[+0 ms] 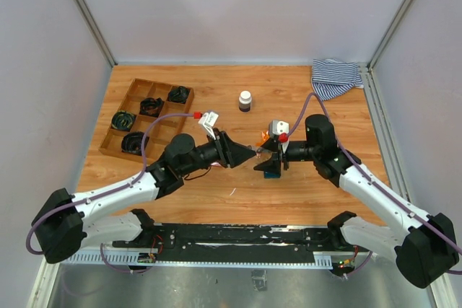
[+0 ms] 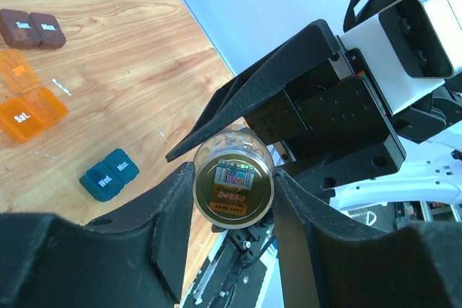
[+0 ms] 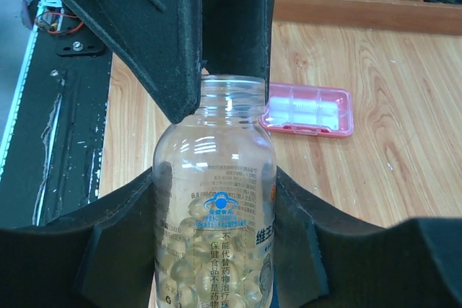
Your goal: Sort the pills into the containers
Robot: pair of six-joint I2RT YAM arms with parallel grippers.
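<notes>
A clear glass pill bottle (image 3: 215,178) holding pale yellow softgel pills (image 3: 189,268) hangs above the table between both arms (image 1: 258,151). My right gripper (image 3: 215,210) is shut on its body, pads pressed on both sides. My left gripper (image 2: 234,182) is opening around the bottle's far end. The containers lie on the wood: a pink one (image 3: 307,110), brown (image 2: 32,29), orange (image 2: 29,104) and teal (image 2: 108,174).
A wooden compartment tray (image 1: 115,142) with black coils sits at the back left. A second small dark bottle with a white cap (image 1: 245,101) stands at the back middle. A striped cloth (image 1: 336,77) lies in the back right corner.
</notes>
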